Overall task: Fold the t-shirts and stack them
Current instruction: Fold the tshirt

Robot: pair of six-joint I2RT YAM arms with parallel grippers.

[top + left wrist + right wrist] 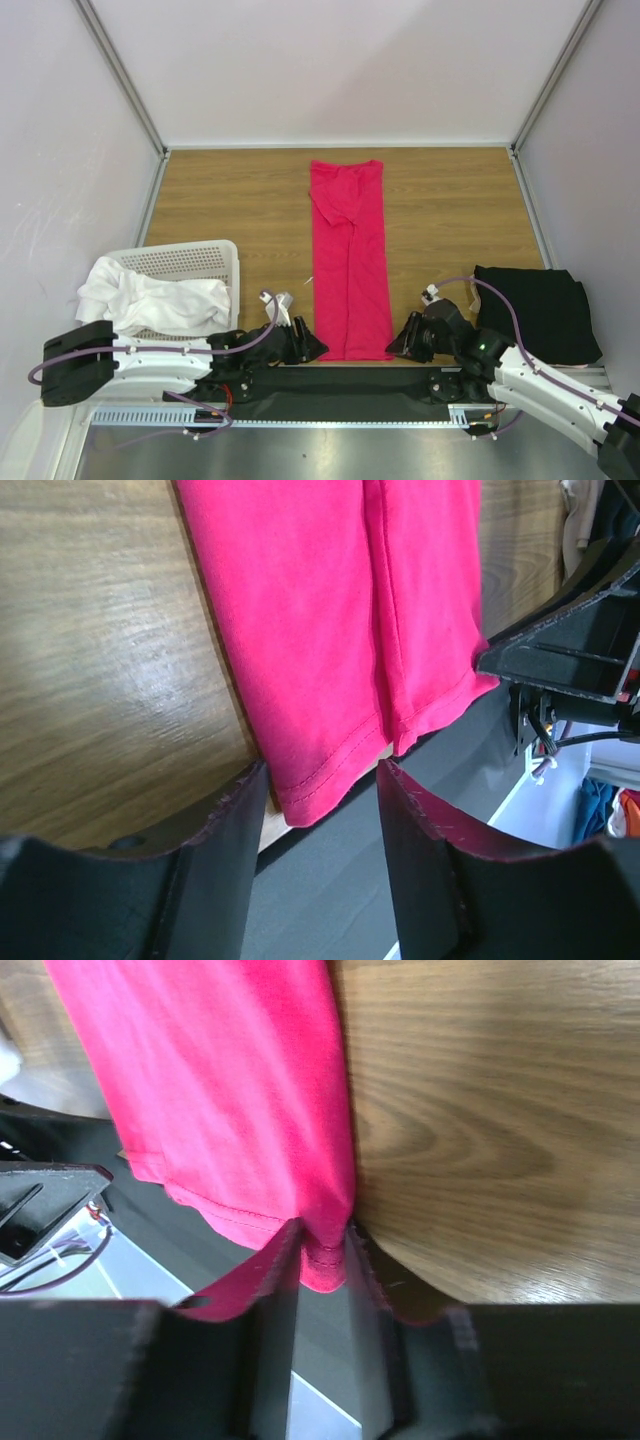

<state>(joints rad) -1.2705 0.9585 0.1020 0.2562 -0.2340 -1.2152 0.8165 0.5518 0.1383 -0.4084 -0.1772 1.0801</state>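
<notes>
The crimson-pink t-shirt lies folded into a long narrow strip down the middle of the wooden table, neck end far, hem near. My left gripper sits at the hem's near-left corner; in the left wrist view the gripper is open, with the shirt's corner just ahead between the fingers. My right gripper is at the near-right corner; in the right wrist view the gripper is shut on the shirt's hem. A folded black t-shirt lies at the right. White t-shirts are heaped in the basket.
The white perforated basket stands at the near left. A black strip runs along the table's near edge under the shirt hem. White walls enclose the table on three sides.
</notes>
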